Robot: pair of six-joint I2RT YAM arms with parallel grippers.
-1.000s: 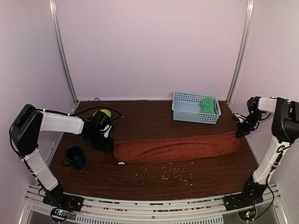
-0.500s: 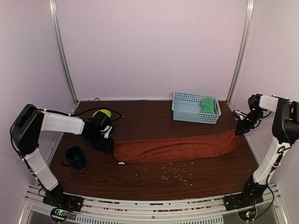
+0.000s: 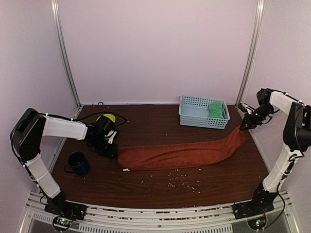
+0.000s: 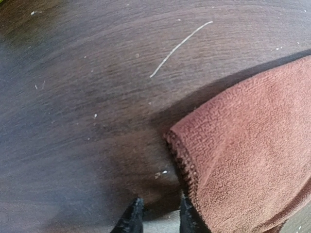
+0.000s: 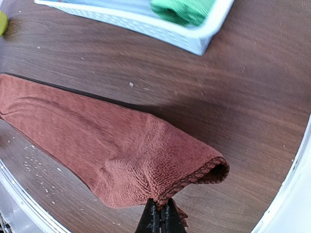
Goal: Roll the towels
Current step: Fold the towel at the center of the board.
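My right claw (image 5: 159, 213) is clenched on the very end of the rust towel (image 5: 112, 145), pinching a fold of its hemmed edge. That end is held up off the surface (image 3: 160, 126), while the rest runs away from the claw in a long, loosely folded strip lying flat. My left claw (image 4: 159, 216) stands parted and grips nothing. Bare wood shows between its tips, and the towel's far corner lies just beside one of its fingers (touching or not, I cannot tell). The green towel (image 3: 217, 109) sits bunched in the light-blue basket (image 3: 194, 103), just beyond my right claw and well apart from my left one.

The cloth looks like light, soft terry with no stiffness. It sags from wherever I lift it, so a single pinch only drags it along. I judge it grippy rather than slippery, and nothing here can break. To roll it I would want a short end held at both corners, or one claw pinning the strip while the other turns the hem over. The stitched edge gives the firmest bite.
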